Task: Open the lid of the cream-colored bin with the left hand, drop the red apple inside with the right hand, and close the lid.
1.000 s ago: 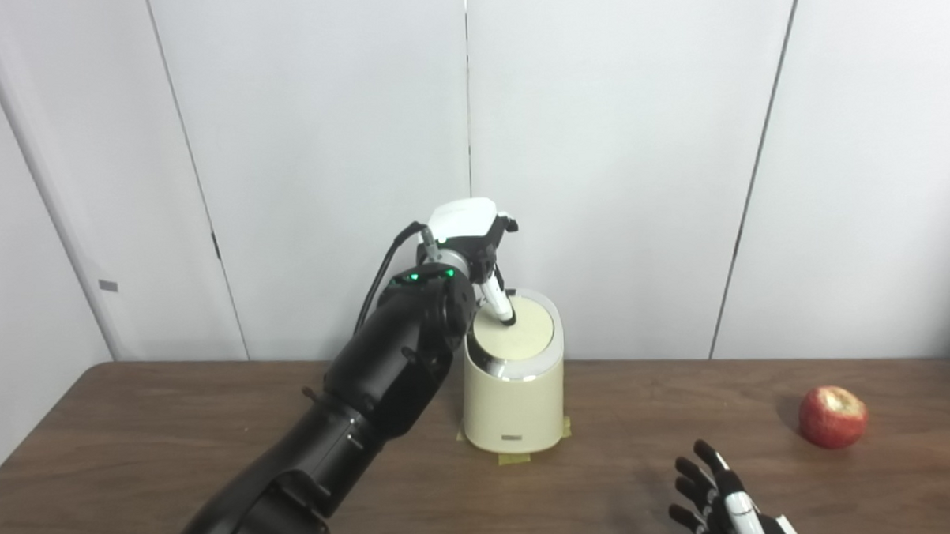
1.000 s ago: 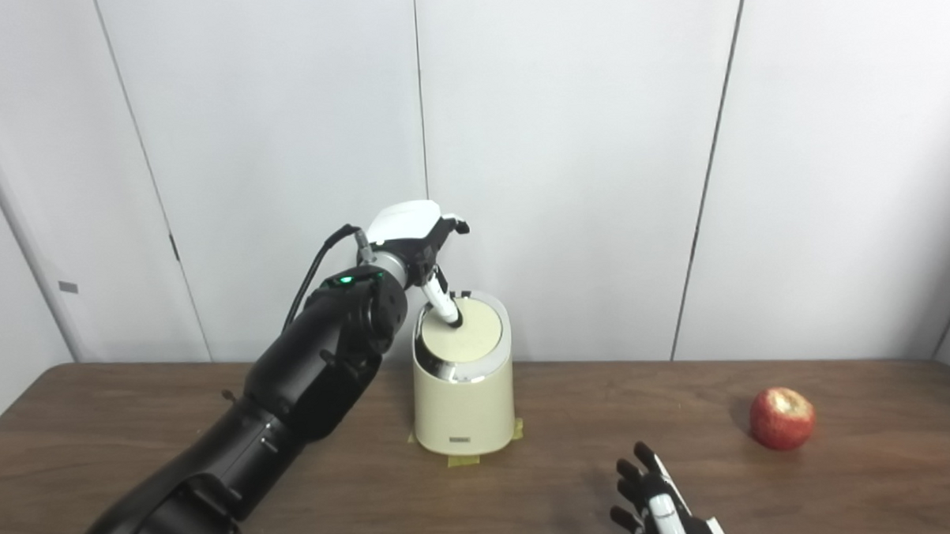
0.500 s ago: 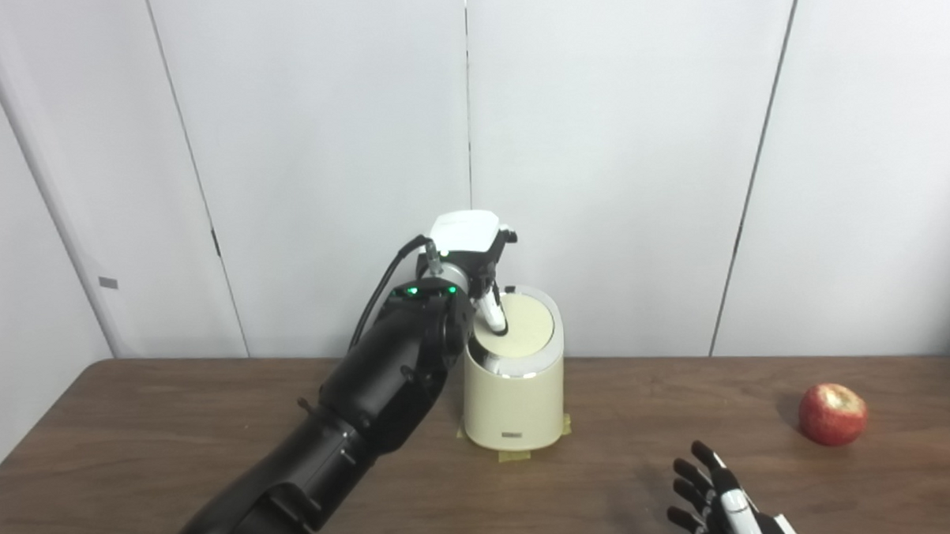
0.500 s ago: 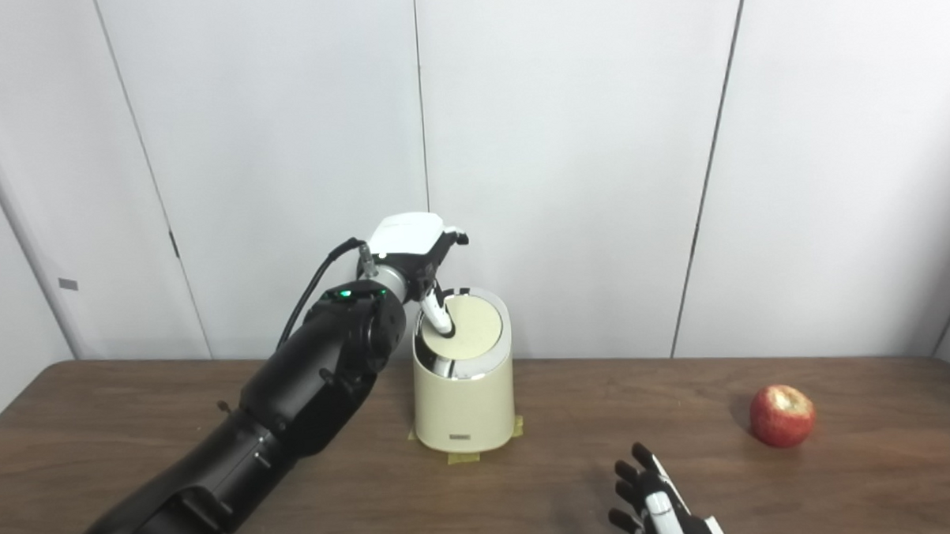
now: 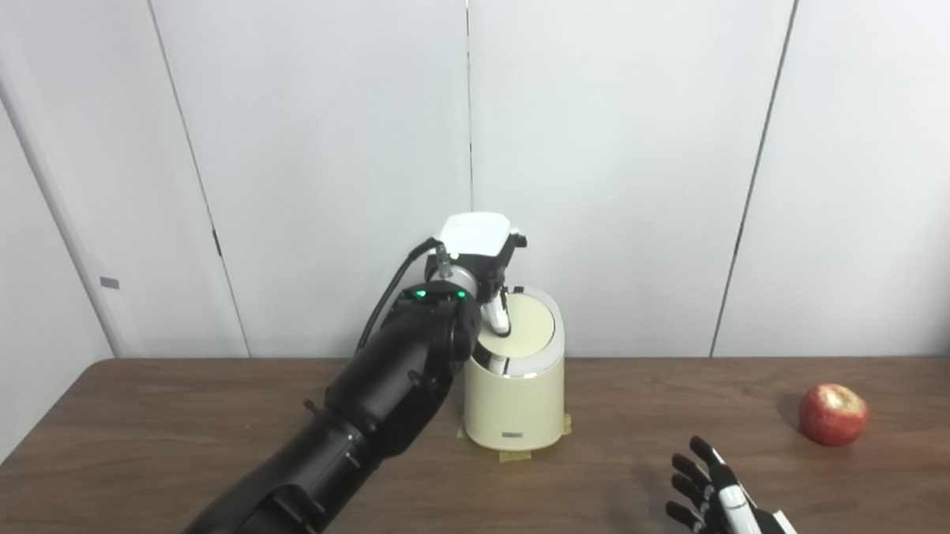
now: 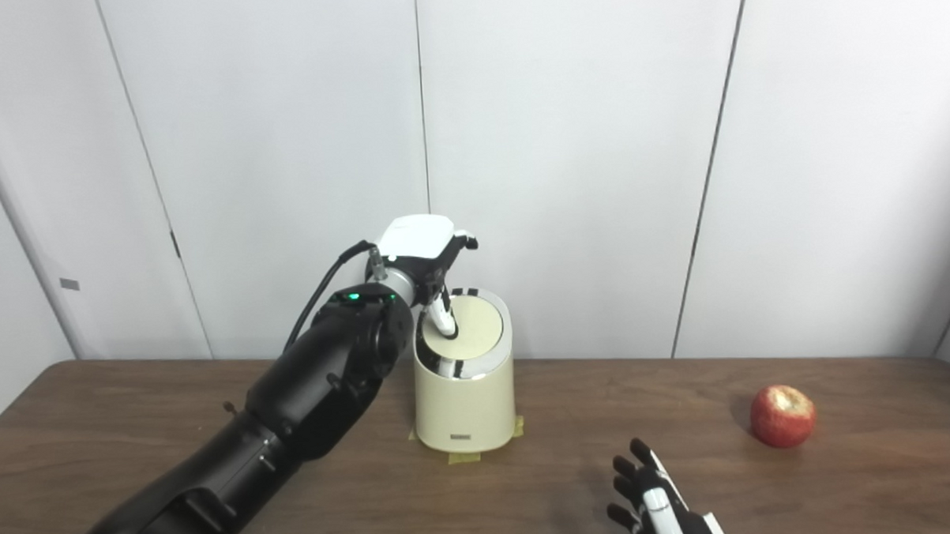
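The cream-colored bin (image 5: 514,404) stands on the brown table at the back centre, on yellow tape. Its round lid (image 5: 524,328) tilts, raised at the back. My left hand (image 5: 478,255) hovers over the bin with a white finger (image 5: 499,317) pressing down on the lid's near-left part; it holds nothing. The red apple (image 5: 833,415) lies on the table at the far right, well away from both hands. My right hand (image 5: 716,502) hovers at the bottom edge, fingers spread, open and empty.
White wall panels (image 5: 613,136) rise directly behind the bin. My black left arm (image 5: 354,413) crosses the table's left-centre. The brown table (image 5: 134,453) stretches to the left and right edges of view.
My left hand dropped a little and its finger slid toward the lid's near-left rim. The lid has not moved. The right hand and the apple stayed put.
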{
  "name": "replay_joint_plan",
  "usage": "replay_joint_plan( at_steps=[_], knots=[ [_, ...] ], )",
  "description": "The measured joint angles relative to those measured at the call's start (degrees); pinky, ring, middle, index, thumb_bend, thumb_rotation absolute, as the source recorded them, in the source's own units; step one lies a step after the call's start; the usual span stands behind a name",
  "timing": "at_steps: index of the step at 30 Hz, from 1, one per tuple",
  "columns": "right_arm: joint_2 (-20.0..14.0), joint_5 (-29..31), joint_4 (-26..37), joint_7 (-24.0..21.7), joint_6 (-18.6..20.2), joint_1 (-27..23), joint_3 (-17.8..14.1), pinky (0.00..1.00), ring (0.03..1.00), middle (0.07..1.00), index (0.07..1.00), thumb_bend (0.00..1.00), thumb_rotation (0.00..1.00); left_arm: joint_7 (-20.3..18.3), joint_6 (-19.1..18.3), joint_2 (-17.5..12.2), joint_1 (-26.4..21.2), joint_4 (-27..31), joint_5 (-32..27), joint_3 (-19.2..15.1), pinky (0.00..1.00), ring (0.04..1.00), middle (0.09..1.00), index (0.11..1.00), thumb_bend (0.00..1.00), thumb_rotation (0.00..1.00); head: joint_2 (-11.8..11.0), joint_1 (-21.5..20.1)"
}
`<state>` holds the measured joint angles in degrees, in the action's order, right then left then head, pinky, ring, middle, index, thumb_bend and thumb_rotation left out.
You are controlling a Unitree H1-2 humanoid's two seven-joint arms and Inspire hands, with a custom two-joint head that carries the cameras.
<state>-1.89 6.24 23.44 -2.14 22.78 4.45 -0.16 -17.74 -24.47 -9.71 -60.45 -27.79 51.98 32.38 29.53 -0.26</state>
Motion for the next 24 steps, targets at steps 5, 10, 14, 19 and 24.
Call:
replay_joint_plan(
  at_steps=[5, 10, 14, 19, 24],
  knots=[
    [0.1, -0.2, 0.1, 0.4, 0.4, -0.1, 0.0, 0.87, 0.942, 0.933, 0.967, 0.49, 0.9, 0.4, 0.9, 0.1, -0.1, -0.7, 1.2, 1.4, 0.91, 0.907, 0.895, 0.882, 0.91, 0.01, 0.1, 0.2],
    [0.1, -0.2, 0.1, 0.3, 0.4, -0.3, 0.0, 0.87, 0.945, 0.935, 0.969, 0.49, 0.89, 0.4, 1.7, 0.1, -0.2, -0.9, 2.6, 2.5, 0.91, 0.911, 0.903, 0.889, 0.91, 0.01, 0.0, 0.1],
    [0.1, -0.2, 0.1, 0.3, 0.4, -0.3, -0.1, 0.87, 0.944, 0.936, 0.968, 0.49, 0.88, -0.3, 2.1, -0.1, 0.1, -0.1, 2.7, 2.6, 0.9, 0.914, 0.906, 0.893, 0.93, 0.01, 0.2, -0.2],
    [0.1, -0.2, 0.1, 0.3, 0.4, -0.3, -0.1, 0.86, 0.941, 0.933, 0.968, 0.5, 0.89, -1.8, 2.4, -0.6, 0.5, 0.9, 2.6, 2.3, 0.9, 0.928, 0.916, 0.903, 0.9, 0.01, 0.4, -0.1],
    [0.1, -0.2, 0.2, 0.4, 0.6, -0.4, -0.2, 0.84, 0.927, 0.925, 0.945, 0.5, 0.88, -6.7, 0.3, -1.4, 1.4, 4.3, 0.5, -0.7, 0.9, 0.913, 0.905, 0.886, 0.9, 0.0, 1.0, -0.8]
  ],
)
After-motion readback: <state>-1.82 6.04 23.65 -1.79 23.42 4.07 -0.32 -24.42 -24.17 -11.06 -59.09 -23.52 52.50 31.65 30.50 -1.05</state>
